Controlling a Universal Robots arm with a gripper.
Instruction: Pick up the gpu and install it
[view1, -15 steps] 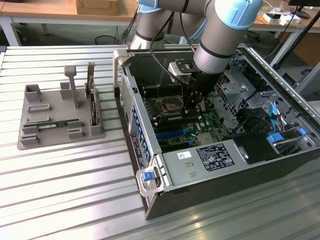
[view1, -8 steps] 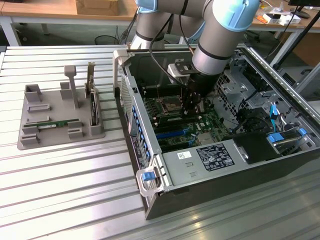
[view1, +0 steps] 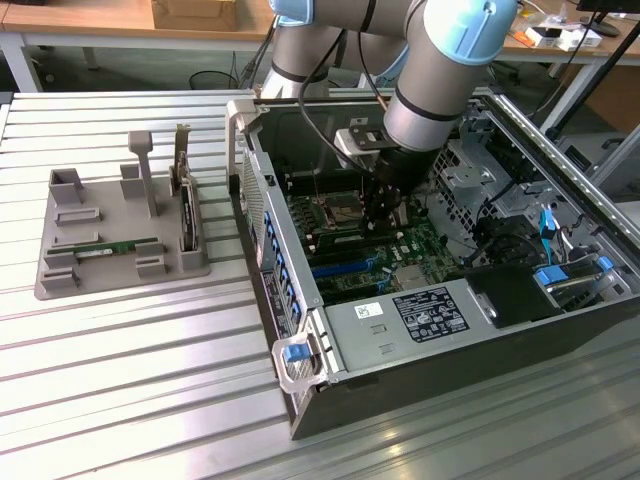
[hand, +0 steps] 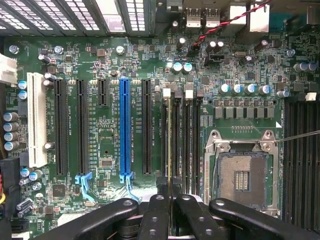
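Observation:
In the wrist view my gripper (hand: 170, 212) hangs low over the green motherboard (hand: 100, 60), its two dark fingers (hand: 155, 215) pressed close together. Between them runs the thin edge of a memory stick (hand: 170, 150), seen edge-on and lined up along the row of black memory slots (hand: 187, 140) beside the CPU socket (hand: 242, 175). In the exterior view the gripper (view1: 385, 215) reaches down inside the open computer case (view1: 300, 300), over the board's middle. A second green stick with a white label (view1: 115, 247) lies flat in the grey holder (view1: 60, 270) at the exterior view's left.
An upright dark card with a metal bracket (view1: 186, 205) stands in the holder. A blue expansion slot (hand: 124, 130) and several black ones lie beside the memory slots. Case walls, drive cages and cables (view1: 545, 225) ring the board. Everything rests on a ribbed metal table (view1: 130, 380).

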